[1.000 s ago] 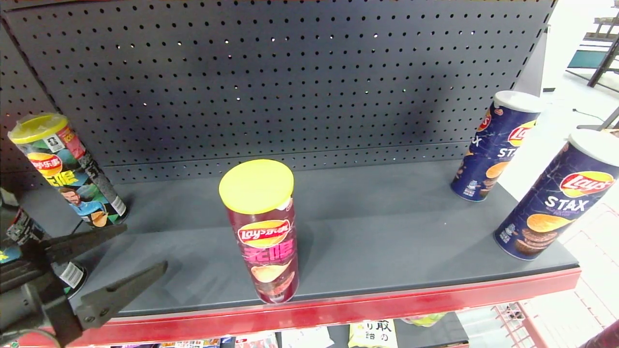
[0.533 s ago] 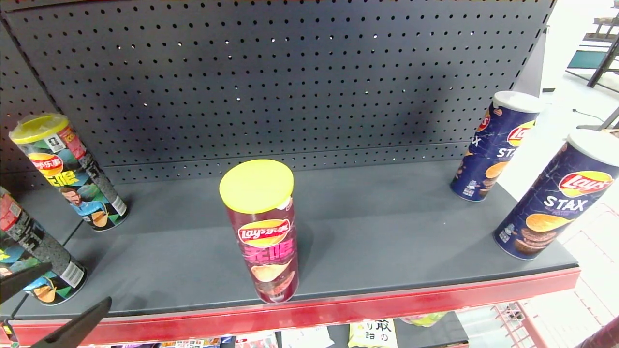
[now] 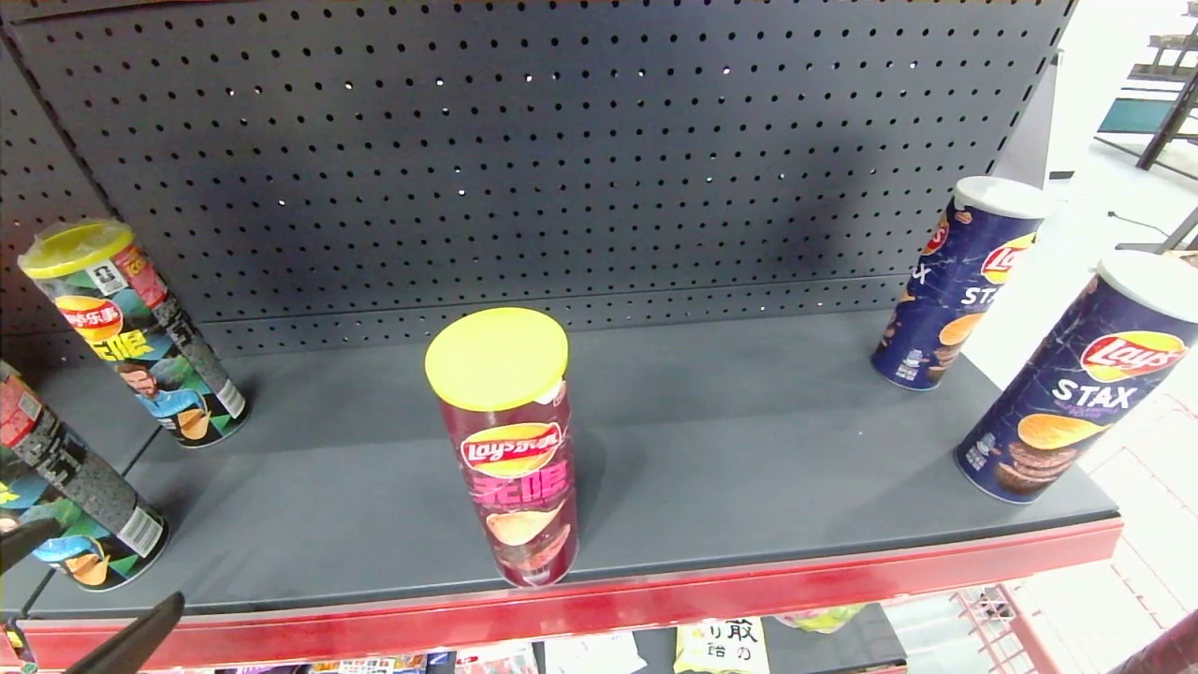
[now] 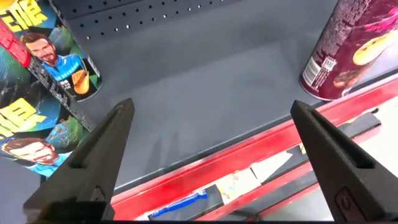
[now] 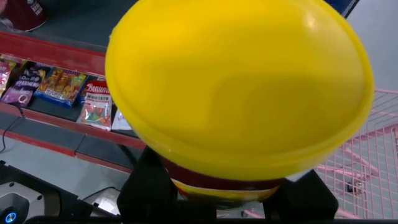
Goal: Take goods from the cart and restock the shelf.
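head view: grey shelf (image 3: 749, 468) with a red front lip, dark pegboard back (image 3: 562, 140) behind it.
- maroon can (image 3: 515, 449), yellow lid, upright at the front edge, mid-shelf.
- two blue cans, white lids, at the right end: rear blue can (image 3: 955, 290) near the pegboard, front blue can (image 3: 1076, 384) near the lip, apart from each other.
- two green-and-black cans at the left end: rear green can (image 3: 131, 337), yellow lid, by the pegboard; front green can (image 3: 65, 505) near the lip.
- left gripper (image 3: 80, 590) at the lower left corner, before the shelf lip, just beside the front green can; fingers spread wide, nothing between them. the left wrist view shows the same: left gripper (image 4: 211, 162) splayed over the lip, touching no can.
- pink cart (image 3: 1151, 562) at the lower right, beside the shelf.

right wrist view: right gripper (image 5: 227, 202) clamped around the held can (image 5: 239, 87), a yellow-lidded can with its lid towards the camera, off the shelf, above the floor between a lower shelf of snack packets (image 5: 62, 87) and the pink cart.
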